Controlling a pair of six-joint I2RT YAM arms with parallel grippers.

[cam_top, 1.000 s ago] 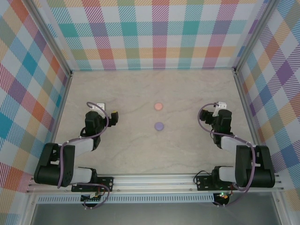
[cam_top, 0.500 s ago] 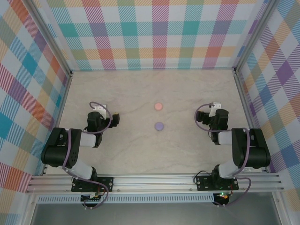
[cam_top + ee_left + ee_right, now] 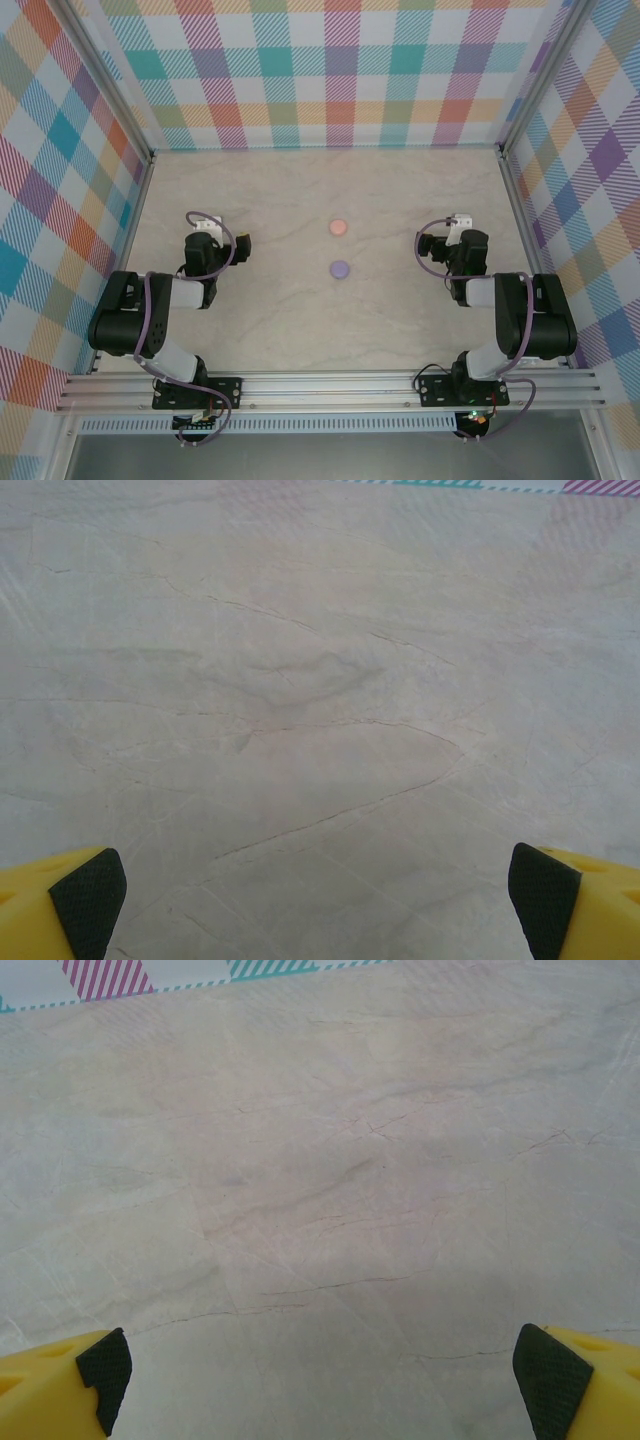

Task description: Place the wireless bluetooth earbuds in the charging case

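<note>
1. Left gripper (image 3: pixel 242 243), well left of the purple disc (image 3: pixel 339 268), jaws wide, empty; arm has folded back
2. Right gripper (image 3: pixel 421 245), well right of it, drew back too, jaws now spread wide, empty
3. Pink disc (image 3: pixel 338 227) just beyond the purple disc; earbuds likely shut inside them, task probably done; their pointing and long axis I cannot tell

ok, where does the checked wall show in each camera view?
Top external: checked wall across the top and down both sides, framing the tabletop.
Left wrist: checked wall is a thin strip on the top edge, right of centre.
Right wrist: checked wall is a strip along the top edge, deepest at the left corner.
Shared landmark: the veined, marble-look tabletop, meeting the wall's foot in all three.
</note>
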